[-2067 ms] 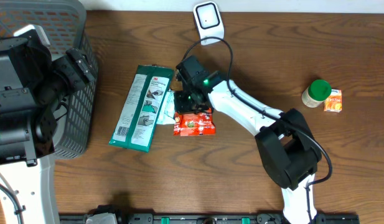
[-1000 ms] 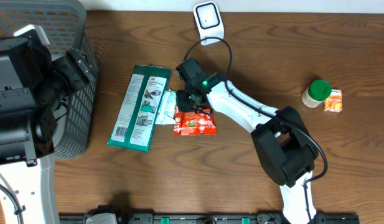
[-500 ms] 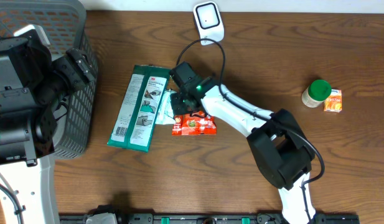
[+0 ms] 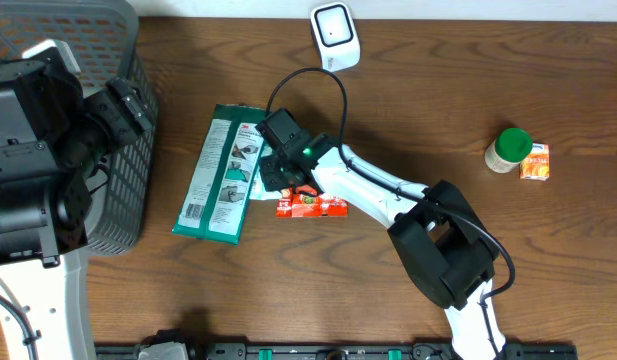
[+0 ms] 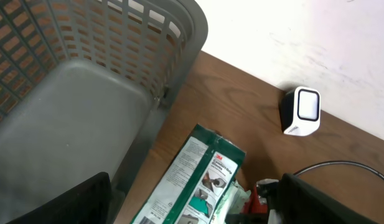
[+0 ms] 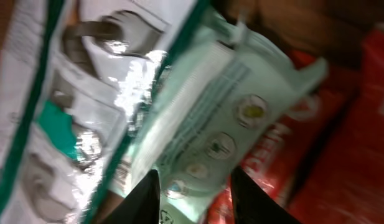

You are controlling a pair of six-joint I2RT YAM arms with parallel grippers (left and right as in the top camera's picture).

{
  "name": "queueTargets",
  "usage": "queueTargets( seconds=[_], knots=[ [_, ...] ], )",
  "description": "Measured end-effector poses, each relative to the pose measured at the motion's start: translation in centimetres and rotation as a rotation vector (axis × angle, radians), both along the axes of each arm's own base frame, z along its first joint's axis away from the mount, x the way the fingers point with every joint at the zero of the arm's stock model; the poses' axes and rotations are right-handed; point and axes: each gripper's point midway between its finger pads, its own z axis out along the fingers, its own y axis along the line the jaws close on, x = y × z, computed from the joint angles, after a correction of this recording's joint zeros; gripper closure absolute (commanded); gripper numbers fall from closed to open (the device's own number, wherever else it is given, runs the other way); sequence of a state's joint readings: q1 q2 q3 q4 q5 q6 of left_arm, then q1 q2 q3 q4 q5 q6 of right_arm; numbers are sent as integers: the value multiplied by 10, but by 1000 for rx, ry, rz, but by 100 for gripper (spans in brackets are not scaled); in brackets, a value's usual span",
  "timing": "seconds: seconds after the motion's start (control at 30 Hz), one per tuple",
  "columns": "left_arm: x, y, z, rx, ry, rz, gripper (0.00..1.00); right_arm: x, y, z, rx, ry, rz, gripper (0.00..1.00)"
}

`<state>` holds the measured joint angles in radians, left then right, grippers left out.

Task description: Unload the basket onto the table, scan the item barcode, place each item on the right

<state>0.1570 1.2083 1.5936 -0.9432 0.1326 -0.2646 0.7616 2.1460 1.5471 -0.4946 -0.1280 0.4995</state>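
Observation:
The white barcode scanner [image 4: 335, 35] stands at the table's far edge, also seen in the left wrist view as the scanner [image 5: 302, 112]. A long green and white package [image 4: 223, 175] lies left of centre. A pale green packet [image 6: 229, 106] lies against it, and beside that a red packet [image 4: 313, 205]. My right gripper [image 4: 278, 165] hovers low over the pale green packet, its fingers [image 6: 139, 202] apart on either side of the packet's lower end. My left gripper [image 5: 192, 186] hangs open above the basket's edge, holding nothing.
A grey mesh basket [image 4: 128, 215] fills the left side under the left arm [image 4: 118, 110]. A green-lidded jar [image 4: 508, 150] and a small orange box [image 4: 534, 162] stand at the far right. The right arm's cable [image 4: 308, 85] loops near the scanner.
The right gripper has slid left from above the red packet to the pale green packet, and its jaws have widened slightly. The left arm has not moved.

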Motion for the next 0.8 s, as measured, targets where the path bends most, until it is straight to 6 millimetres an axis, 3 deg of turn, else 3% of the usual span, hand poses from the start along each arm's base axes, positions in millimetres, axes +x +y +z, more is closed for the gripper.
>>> queueTargets(
  seconds=[0.23, 0.4, 0.8],
  knots=[
    [0, 0, 0, 0, 0, 0, 15, 0, 19, 10, 88, -12, 68, 63],
    [0, 0, 0, 0, 0, 0, 15, -2, 20, 10, 102, -3, 89, 63],
    [0, 0, 0, 0, 0, 0, 15, -1, -20, -7, -37, 49, 23, 56]
  ],
)
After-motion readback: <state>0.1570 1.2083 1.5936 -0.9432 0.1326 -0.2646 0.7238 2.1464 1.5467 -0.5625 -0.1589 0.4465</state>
